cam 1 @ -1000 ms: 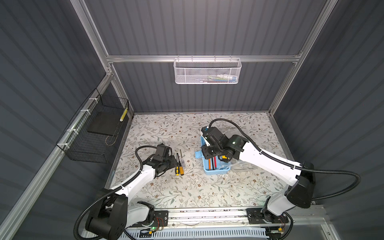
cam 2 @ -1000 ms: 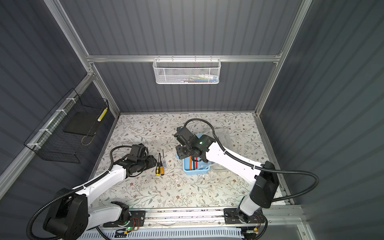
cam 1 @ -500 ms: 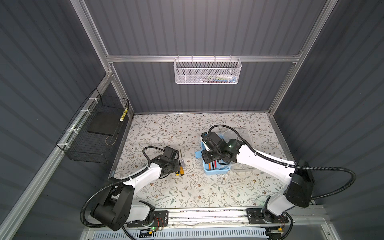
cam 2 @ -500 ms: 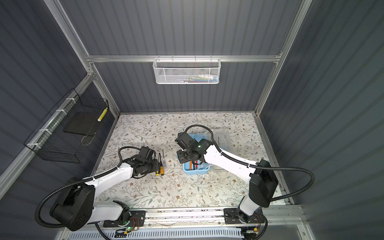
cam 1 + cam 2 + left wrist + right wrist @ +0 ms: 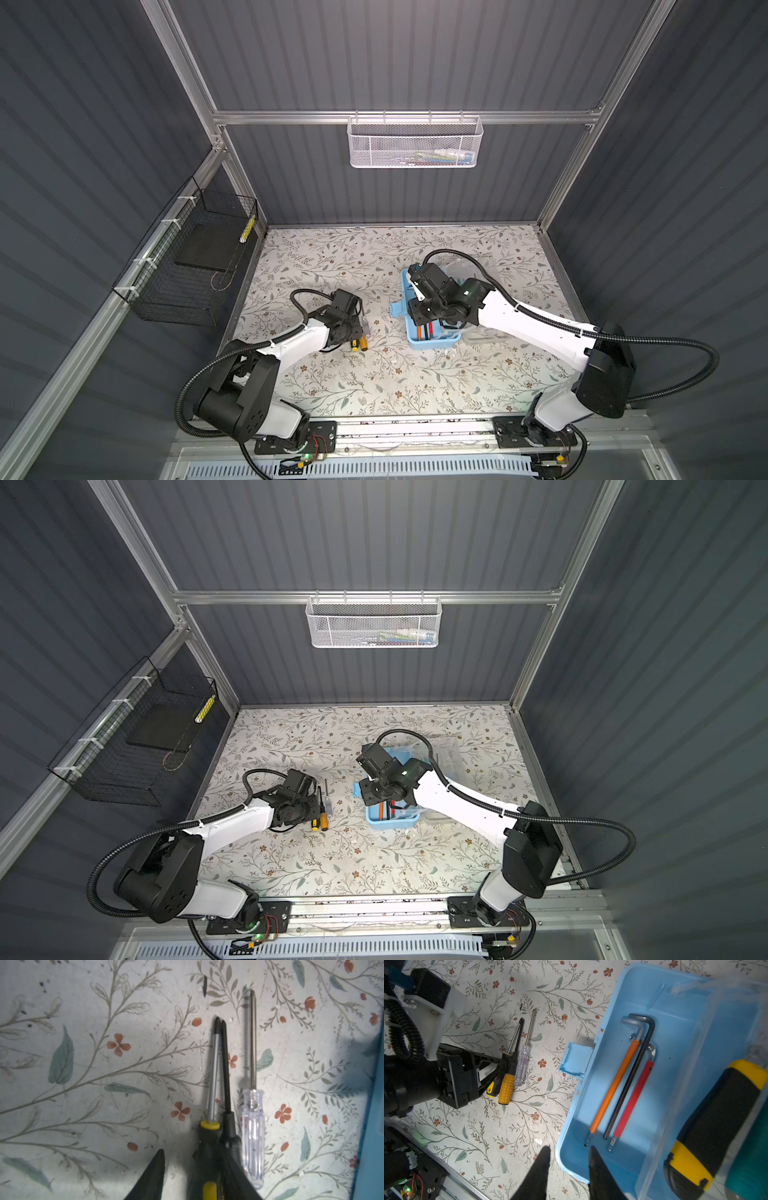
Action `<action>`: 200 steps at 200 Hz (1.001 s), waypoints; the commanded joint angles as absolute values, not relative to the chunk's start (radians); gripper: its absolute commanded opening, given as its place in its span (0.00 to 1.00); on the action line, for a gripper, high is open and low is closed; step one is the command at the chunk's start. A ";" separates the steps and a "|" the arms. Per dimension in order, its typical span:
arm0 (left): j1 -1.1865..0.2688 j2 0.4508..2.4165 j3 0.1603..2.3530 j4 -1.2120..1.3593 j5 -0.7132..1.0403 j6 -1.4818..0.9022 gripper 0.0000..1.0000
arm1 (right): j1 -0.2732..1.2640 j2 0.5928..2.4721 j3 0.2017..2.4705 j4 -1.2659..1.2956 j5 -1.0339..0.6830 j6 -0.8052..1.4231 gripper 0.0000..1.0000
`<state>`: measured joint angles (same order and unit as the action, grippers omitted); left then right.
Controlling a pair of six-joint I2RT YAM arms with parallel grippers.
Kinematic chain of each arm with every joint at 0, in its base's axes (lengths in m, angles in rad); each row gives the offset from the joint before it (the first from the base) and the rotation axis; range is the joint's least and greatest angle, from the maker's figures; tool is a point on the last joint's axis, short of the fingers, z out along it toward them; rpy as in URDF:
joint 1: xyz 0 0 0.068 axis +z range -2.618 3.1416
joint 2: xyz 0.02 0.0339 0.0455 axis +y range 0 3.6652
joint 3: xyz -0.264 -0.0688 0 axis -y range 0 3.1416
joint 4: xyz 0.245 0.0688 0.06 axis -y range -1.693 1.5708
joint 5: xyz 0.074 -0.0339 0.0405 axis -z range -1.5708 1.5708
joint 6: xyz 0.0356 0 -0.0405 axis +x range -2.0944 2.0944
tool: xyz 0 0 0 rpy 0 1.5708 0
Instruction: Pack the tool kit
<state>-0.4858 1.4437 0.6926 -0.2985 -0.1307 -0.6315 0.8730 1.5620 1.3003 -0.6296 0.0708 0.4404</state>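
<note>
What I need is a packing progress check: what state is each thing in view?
Blue box: open, latch hanging loose.
Hex keys: three, lying inside the box.
Yellow-black screwdriver: flat on the mat, unpacked.
Black-shafted screwdriver: on the mat, right beside it.
Clear-handled screwdriver: on the mat, apart.
Left pincer: open, over the screwdriver handles.
Right pincer: jaws apart above the box; grip unclear.

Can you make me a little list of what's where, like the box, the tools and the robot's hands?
light-blue box: open, on the table
inside it: three hex keys
beside it: three screwdrivers, side by side on the table
left gripper: fingers apart at the screwdriver handles
right gripper: fingers apart above the box
</note>
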 commanded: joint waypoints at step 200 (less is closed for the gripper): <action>-0.515 1.539 0.756 -0.356 -0.210 -0.628 0.00 | 0.851 1.552 1.266 -0.559 0.013 0.437 0.34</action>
